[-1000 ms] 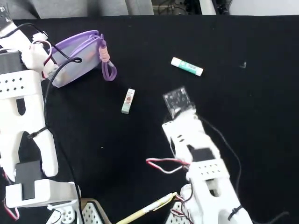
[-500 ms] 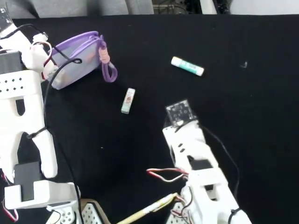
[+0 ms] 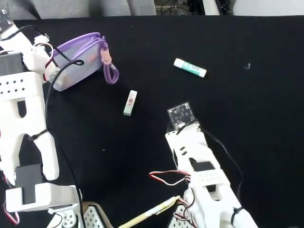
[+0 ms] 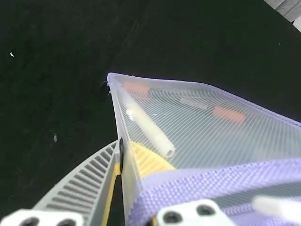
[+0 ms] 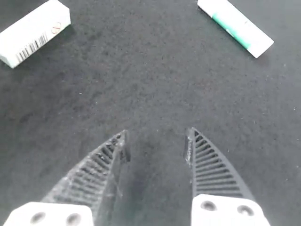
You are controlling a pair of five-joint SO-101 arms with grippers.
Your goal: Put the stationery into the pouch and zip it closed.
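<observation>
A purple-trimmed translucent pouch [image 3: 78, 59] lies at the far left of the black table, its purple loop [image 3: 111, 72] hanging beside it. My left gripper [image 4: 121, 157] is shut on the pouch's edge. Through the pouch wall [image 4: 202, 122] a white stick and small orange pieces show. A white glue stick with a green band [image 3: 190, 67] [image 5: 234, 27] and a small white eraser box [image 3: 130, 102] [image 5: 34, 33] lie loose on the table. My right gripper [image 5: 156, 141] is open above bare table, short of both and between them, holding nothing.
A yellow pen [image 3: 147, 213] lies at the near edge, between the two arm bases. The left arm's white body [image 3: 21, 118] runs along the left side. The table's far right side [image 3: 256, 95] is bare black cloth.
The right arm has drawn back toward the near edge, away from the glue stick. The left arm and the pouch have stayed put.
</observation>
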